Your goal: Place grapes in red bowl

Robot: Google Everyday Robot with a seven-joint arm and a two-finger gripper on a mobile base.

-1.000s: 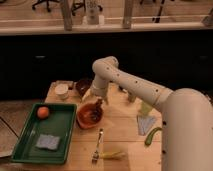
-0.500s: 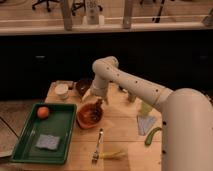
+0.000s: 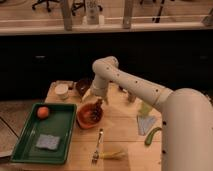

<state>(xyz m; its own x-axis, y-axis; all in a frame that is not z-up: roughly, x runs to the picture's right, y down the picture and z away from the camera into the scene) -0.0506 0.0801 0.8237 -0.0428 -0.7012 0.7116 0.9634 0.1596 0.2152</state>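
Note:
The red bowl [image 3: 88,116] sits on the wooden table, just right of the green tray. A small dark bunch, the grapes [image 3: 95,113], lies inside the bowl toward its right side. My gripper [image 3: 97,103] hangs at the end of the white arm, directly over the bowl's right rim and just above the grapes. The arm reaches in from the lower right.
A green tray [image 3: 27,144] at the left holds an orange fruit [image 3: 43,111] and a blue sponge [image 3: 49,142]. A dark brown bowl [image 3: 82,86] and a white cup [image 3: 62,90] stand behind. A fork [image 3: 96,148] and a yellow item [image 3: 114,154] lie in front; a green object [image 3: 152,135] lies right.

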